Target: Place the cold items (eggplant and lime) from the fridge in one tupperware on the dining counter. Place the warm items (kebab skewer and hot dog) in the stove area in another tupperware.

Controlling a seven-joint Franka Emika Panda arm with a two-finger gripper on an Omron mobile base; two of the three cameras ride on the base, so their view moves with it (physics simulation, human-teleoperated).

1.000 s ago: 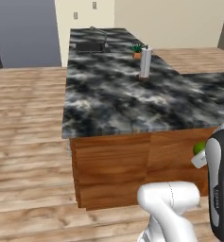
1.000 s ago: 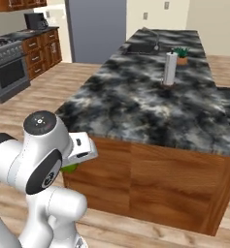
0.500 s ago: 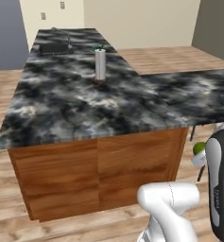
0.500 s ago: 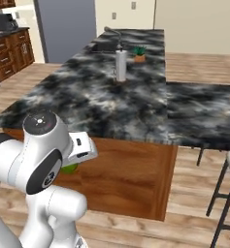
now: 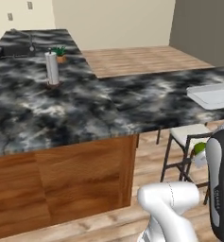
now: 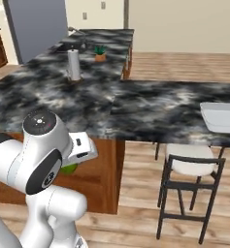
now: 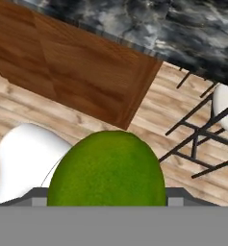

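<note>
Right by dining counter edge (stool nr)

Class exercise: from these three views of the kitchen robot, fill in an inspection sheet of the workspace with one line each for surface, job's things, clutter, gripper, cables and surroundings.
Surface: glossy black-and-white marbled dining counter on a brown wood base, L-shaped.
Job's things: round yellow-green lime sits in the gripper; a shallow pale tupperware lies on the counter's far right part.
Clutter: white upright cylinder and small potted plant stand apart on the counter.
Gripper: gripper held low beside the wood base, closed on the lime.
Cables: nothing seen.
Surroundings: cream-seated black-framed stool under the counter edge, wooden plank floor, tall grey panel beyond.
</note>
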